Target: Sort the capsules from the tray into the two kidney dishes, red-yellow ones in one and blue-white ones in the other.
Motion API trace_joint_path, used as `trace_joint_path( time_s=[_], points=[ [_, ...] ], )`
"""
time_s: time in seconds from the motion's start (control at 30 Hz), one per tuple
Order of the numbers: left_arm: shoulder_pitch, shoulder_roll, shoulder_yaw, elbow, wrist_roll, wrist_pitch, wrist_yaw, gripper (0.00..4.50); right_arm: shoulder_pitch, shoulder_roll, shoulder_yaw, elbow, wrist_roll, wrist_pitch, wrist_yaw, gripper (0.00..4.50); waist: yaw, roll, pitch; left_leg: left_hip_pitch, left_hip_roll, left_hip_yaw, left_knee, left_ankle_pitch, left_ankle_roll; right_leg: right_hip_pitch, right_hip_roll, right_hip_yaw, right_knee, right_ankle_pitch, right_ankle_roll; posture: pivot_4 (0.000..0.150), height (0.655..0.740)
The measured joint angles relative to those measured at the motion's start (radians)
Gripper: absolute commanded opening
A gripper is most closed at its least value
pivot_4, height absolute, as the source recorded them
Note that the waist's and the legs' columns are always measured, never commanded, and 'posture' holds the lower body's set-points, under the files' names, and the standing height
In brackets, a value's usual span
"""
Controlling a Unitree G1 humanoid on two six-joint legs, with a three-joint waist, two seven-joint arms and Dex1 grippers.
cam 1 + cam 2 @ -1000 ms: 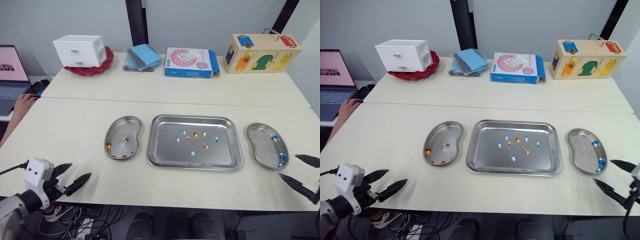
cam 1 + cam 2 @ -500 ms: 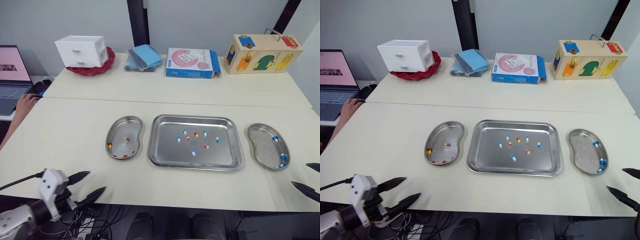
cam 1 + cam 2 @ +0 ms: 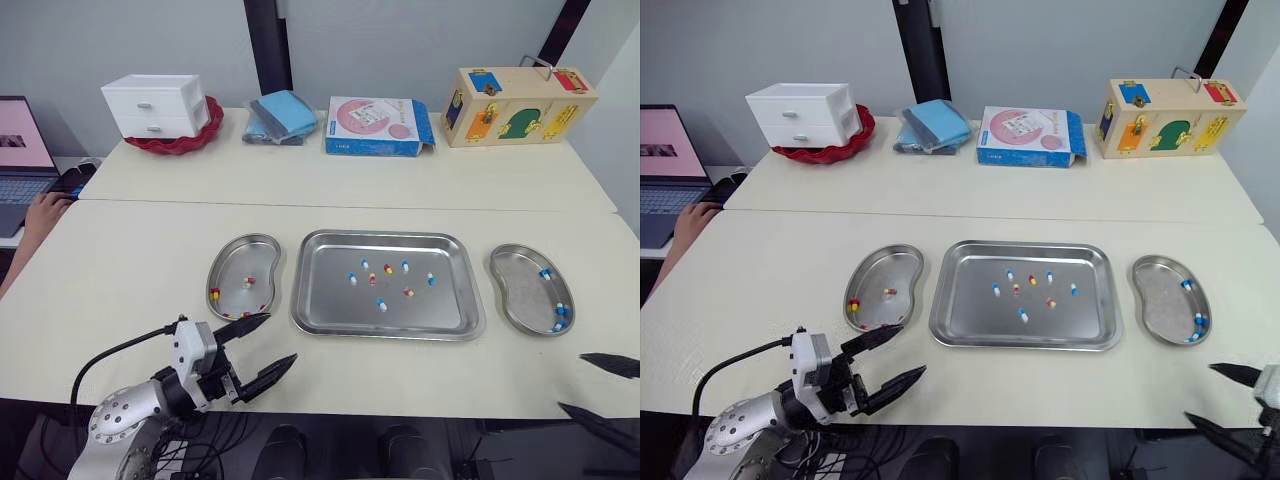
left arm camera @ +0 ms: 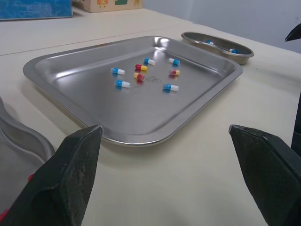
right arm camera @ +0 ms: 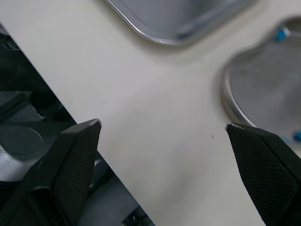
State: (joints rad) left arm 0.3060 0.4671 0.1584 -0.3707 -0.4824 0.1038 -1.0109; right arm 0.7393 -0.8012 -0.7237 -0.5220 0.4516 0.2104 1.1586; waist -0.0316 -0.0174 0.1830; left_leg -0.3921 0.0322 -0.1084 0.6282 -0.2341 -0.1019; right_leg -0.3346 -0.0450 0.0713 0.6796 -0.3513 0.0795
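Pale tabletop (image 3: 120,260) ran under everything, with the tray (image 3: 440,310) in the middle and a dish at each side. We saw that the left gripper (image 3: 282,336) had swung in from the table's left corner over the last second and hung near the left dish (image 3: 232,262), pointing towards the tray, its jaws wide apart and empty. The right gripper (image 3: 571,381) had slipped back from beside the right dish (image 3: 520,275) to the near edge, jaws also apart with nothing between them. Capsules (image 3: 387,269) lay scattered mid-tray, both colours mixed, none lifted; the left dish held red-yellow ones, the right dish blue-white ones. We judged that the left arm was lining up for the next pick, probably a red-yellow one, while the right stood clear. As for writing, the blue and pink box (image 3: 375,125) at the back carried print too small for us to read
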Motion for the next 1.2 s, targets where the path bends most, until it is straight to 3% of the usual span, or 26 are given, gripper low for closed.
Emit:
trace_joint_path(
  time_s=[0.1, 0.27, 0.33, 0.47, 0.7, 0.93, 1.2],
  points=[
    [-0.016, 0.000, -0.006, 0.011, 0.001, -0.007, 0.009, 4.45, -0.074, -0.006, 0.108, -0.143, 0.017, 0.091, -0.079, 4.50, 0.001, -0.001, 0.000, 0.000, 0.000, 0.000, 0.000, 0.000, 0.000, 0.000, 0.000, 0.000, 0.000, 0.000, 0.000, 0.150, 0.7337],
    [-0.052, 0.005, -0.041, 0.016, 0.008, -0.010, 0.021, 4.45, -0.434, 0.021, 0.433, -0.288, 0.043, 0.294, -0.316, 4.50, 0.000, -0.002, 0.000, -0.001, 0.000, -0.001, 0.001, 0.000, 0.000, -0.001, 0.001, 0.000, 0.000, 0.001, 0.000, 0.150, 0.7337],
    [-0.054, 0.009, -0.045, 0.018, 0.014, -0.011, 0.026, 4.45, -0.537, 0.054, 0.542, -0.274, 0.030, 0.345, -0.378, 4.50, 0.003, -0.003, 0.001, -0.002, 0.000, -0.002, 0.000, 0.000, 0.000, -0.002, 0.001, -0.001, 0.000, 0.001, 0.000, 0.150, 0.7337],
    [-0.067, 0.010, -0.060, 0.018, 0.022, -0.012, 0.040, 4.50, -0.692, 0.105, 0.728, -0.203, -0.047, 0.386, -0.459, 3.33, 0.006, -0.003, 0.001, -0.004, 0.000, -0.003, 0.000, 0.000, 0.000, -0.003, 0.000, -0.003, 0.000, 0.001, 0.000, 0.150, 0.7337],
    [-0.084, 0.007, -0.085, 0.018, 0.033, -0.028, 0.066, 4.50, -0.984, 0.223, 0.985, -0.047, -0.200, 0.464, -0.556, 3.33, -0.003, -0.002, 0.001, -0.004, 0.000, -0.004, 0.000, 0.000, 0.000, -0.004, 0.001, -0.002, 0.001, 0.001, 0.000, 0.150, 0.7337],
    [-0.082, 0.005, -0.091, 0.028, 0.045, -0.050, 0.085, 4.50, -1.233, 0.386, 1.073, 0.123, -0.264, 0.715, -0.668, 3.33, 0.002, -0.002, 0.001, -0.007, 0.000, -0.004, 0.000, 0.000, 0.000, -0.008, 0.000, -0.003, 0.002, 0.001, -0.001, 0.150, 0.7337],
    [-0.086, 0.002, -0.100, 0.029, 0.052, -0.061, 0.092, 4.50, -1.291, 0.433, 1.130, 0.216, -0.278, 0.800, -0.680, 3.33, -0.002, -0.001, 0.002, -0.007, 0.000, -0.004, 0.000, 0.000, 0.000, -0.009, 0.001, -0.002, 0.002, 0.001, -0.001, 0.150, 0.7337]
  ],
)
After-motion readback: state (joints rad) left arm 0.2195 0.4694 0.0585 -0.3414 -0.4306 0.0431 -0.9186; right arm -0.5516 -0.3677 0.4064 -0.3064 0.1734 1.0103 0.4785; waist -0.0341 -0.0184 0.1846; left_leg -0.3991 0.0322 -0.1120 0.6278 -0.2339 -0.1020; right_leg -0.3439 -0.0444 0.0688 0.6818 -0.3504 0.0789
